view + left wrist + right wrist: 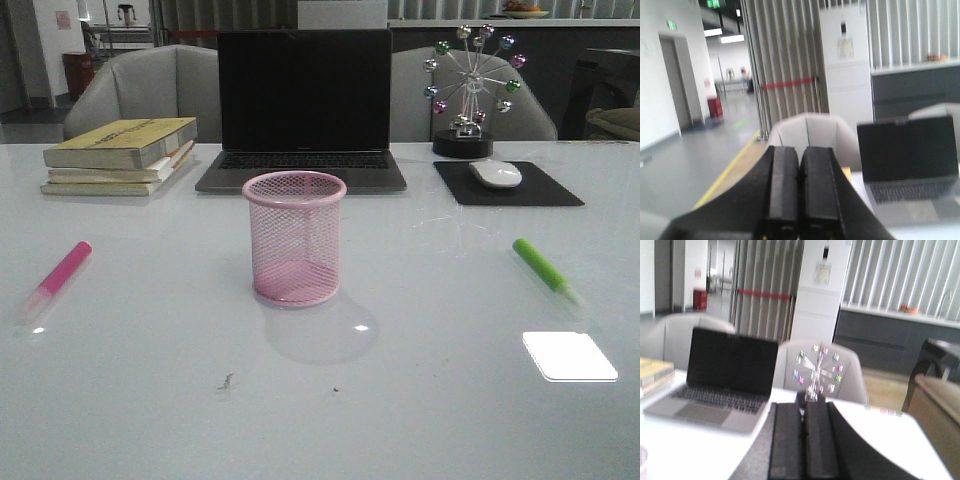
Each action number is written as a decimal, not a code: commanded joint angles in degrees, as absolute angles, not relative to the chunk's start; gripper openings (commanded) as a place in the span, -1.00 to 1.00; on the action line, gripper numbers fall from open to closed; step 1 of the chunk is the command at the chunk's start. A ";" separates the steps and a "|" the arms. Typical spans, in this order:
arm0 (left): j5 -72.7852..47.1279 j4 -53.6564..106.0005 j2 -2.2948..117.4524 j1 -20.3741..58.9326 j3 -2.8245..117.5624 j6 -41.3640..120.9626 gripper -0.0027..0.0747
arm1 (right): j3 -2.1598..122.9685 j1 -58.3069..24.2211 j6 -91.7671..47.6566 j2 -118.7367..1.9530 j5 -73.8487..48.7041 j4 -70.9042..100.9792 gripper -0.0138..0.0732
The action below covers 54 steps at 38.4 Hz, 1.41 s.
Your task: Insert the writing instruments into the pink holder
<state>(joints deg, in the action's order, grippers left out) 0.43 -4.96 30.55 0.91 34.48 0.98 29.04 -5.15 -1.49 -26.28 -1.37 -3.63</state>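
We find both grippers, left gripper (799, 200) and right gripper (804, 445), closed and empty. The hot-pink highlighter marker (62, 272) lies diagonally on the left arm's side of the round pink wire-mesh holder (295, 236), and the bright green highlighter marker (543, 267) lies diagonally on the right arm's side.

Pink wire-mesh holder (295, 238) stands on a glossy, reflective white table (420, 400).

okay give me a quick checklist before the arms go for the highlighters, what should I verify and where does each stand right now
1. Pink holder upright, mouth open, nothing inside: ok.
2. Pink highlighter lying free on the table, left of the holder: ok.
3. Green highlighter lying free, right of the holder: ok.
4. Left hand open for a grasp: not ok, fingers pressed together.
5. Right hand open: not ok, fingers together.
6. Hands lined up over the highlighters: cannot tell, neither wrist view shows one.
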 commanded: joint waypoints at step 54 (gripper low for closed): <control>-29.05 10.01 63.06 1.13 52.11 0.64 0.30 | 70.49 -4.89 -1.06 -88.18 -41.73 4.36 0.32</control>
